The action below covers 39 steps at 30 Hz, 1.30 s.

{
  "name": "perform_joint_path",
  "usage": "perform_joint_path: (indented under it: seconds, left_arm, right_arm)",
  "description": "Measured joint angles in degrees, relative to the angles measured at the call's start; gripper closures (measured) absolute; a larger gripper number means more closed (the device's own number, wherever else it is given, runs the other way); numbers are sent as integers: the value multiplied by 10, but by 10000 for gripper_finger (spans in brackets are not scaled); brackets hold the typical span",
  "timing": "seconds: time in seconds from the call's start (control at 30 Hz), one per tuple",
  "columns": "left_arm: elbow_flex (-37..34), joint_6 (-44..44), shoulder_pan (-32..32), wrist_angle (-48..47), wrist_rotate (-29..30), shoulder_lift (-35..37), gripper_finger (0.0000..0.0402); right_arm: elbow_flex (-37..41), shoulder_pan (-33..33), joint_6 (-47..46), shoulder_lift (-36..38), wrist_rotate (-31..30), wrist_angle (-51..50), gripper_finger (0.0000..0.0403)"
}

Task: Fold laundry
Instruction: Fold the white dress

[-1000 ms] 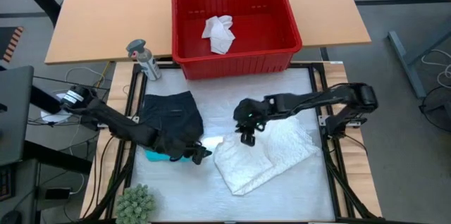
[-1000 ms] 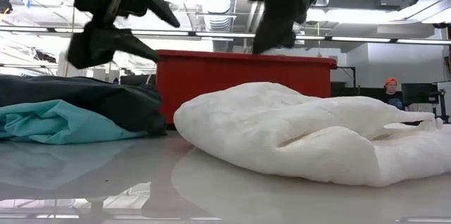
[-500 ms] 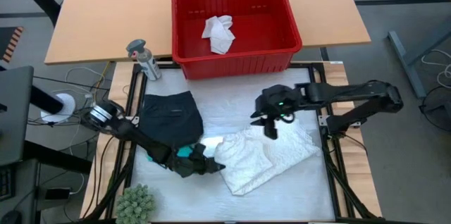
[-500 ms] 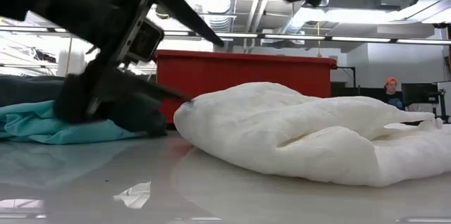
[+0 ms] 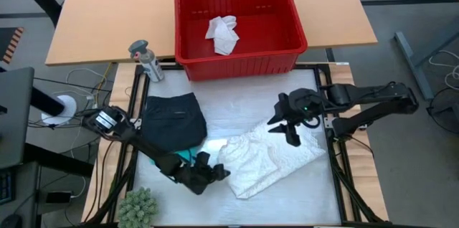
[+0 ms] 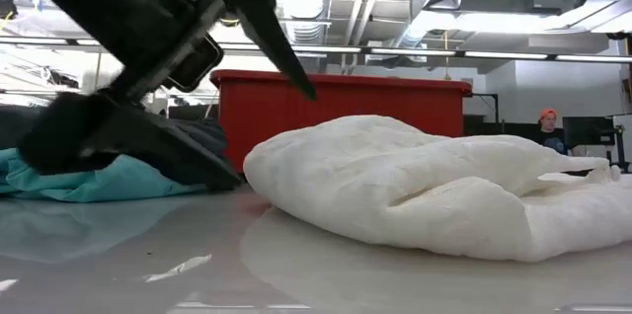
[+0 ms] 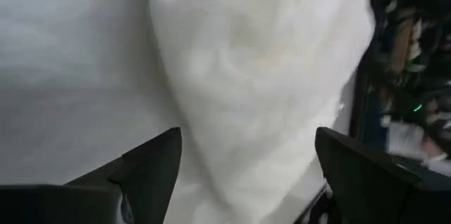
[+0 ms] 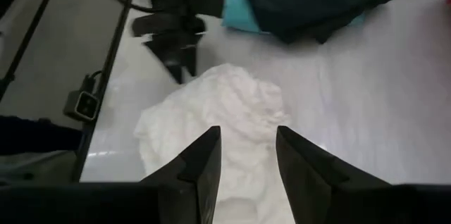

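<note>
Left end effector (image 5: 221, 173) open beside white garment (image 5: 269, 158); right end effector (image 5: 287, 132) above its far edge.

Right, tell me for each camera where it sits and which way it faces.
High: above the table, looking straight down; both arms show, left hand open at the white garment, right hand above it.
Low: at table-top height, looking level toward the red basket; the left arm fills the upper left.
Left wrist: on the left arm, facing the white garment past its own spread fingers.
Right wrist: on the right arm, looking down between its own fingers.
All four views share the white garment.
</note>
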State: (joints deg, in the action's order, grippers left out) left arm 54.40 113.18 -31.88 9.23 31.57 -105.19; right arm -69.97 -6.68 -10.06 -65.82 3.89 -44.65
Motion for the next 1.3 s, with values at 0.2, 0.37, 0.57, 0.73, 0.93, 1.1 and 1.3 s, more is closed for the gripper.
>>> perform_joint_path:
  seconds: [0.2,0.37,0.57,0.73,0.93,1.1,1.3]
  left_arm:
    - [2,-10,27,33,-1,1,87]
    - [2,-8,30,23,-33,1,87]
    - [1,81,-12,7,1,1,87]
    - [1,135,-14,-39,34,1,87]
    - [1,91,18,-25,21,1,87]
    - [1,82,35,-12,-1,-13,87]
    - [45,75,44,59,-28,-83,87]
  right_arm:
    - [0,-37,-23,0,-11,0,239]
    - [0,-56,-36,0,-16,0,239]
    - [0,-72,-36,0,-27,0,239]
    - [0,-71,-37,0,-27,0,239]
    - [0,-72,-41,0,-27,0,239]
    - [0,-73,-49,0,-26,1,239]
    - [0,-78,-51,-1,-26,3,239]
